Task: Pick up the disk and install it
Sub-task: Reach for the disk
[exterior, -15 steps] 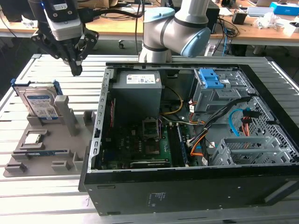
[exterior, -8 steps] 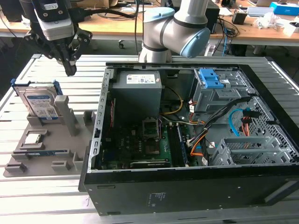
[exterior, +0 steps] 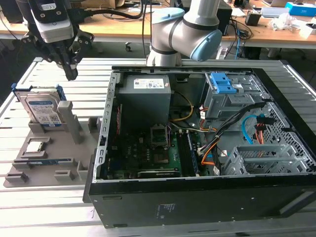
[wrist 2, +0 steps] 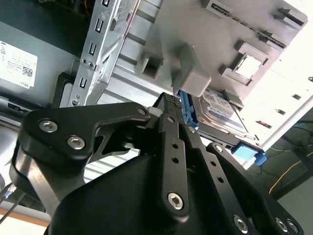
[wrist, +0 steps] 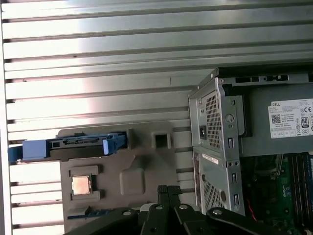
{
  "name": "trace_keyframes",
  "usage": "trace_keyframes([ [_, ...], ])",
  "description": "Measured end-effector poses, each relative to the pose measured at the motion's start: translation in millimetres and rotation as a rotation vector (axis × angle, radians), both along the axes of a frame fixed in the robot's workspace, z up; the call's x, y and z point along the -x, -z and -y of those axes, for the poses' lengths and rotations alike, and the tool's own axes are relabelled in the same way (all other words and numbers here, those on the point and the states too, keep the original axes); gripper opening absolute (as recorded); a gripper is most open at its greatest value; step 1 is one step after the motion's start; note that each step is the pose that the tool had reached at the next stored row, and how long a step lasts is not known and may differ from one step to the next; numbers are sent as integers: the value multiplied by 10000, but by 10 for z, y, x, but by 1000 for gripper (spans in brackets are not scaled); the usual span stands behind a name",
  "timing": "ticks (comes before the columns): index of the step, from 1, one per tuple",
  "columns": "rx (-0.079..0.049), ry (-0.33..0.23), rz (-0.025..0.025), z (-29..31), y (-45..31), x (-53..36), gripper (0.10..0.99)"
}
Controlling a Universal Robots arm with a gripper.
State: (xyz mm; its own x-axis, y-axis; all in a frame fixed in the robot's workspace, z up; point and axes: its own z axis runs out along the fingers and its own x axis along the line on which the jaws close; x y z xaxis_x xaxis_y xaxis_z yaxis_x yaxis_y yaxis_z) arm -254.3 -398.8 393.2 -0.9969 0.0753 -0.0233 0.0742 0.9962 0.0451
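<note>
The disk (exterior: 42,109) is a silver drive with a white-and-blue label in a blue carrier. It stands on edge in a slot at the back of the grey holder (exterior: 49,163), on the exterior view's left. My gripper (exterior: 72,75) hangs above the disk's far right corner, apart from it, with its black fingers drawn together to a point and nothing between them. In the first wrist view the disk (wrist: 73,144) shows edge-on beyond the gripper (wrist: 167,192). In the second wrist view the gripper (wrist 2: 170,101) is just short of the disk (wrist 2: 220,110).
An open computer case (exterior: 197,192) lies right of the holder, with a grey drive bay (exterior: 224,106) and its blue latch (exterior: 220,84) at the back. A small square chip (exterior: 33,146) sits in the holder. The arm's base (exterior: 177,34) stands behind the case.
</note>
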Motion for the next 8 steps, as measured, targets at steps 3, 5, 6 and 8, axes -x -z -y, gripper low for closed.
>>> trace_keyframes([
  [3,0,0,0,0,0,47,106],
  [5,0,0,0,0,0,74,106],
  [6,0,0,0,0,0,97,106],
  [8,1,0,0,0,0,129,106],
])
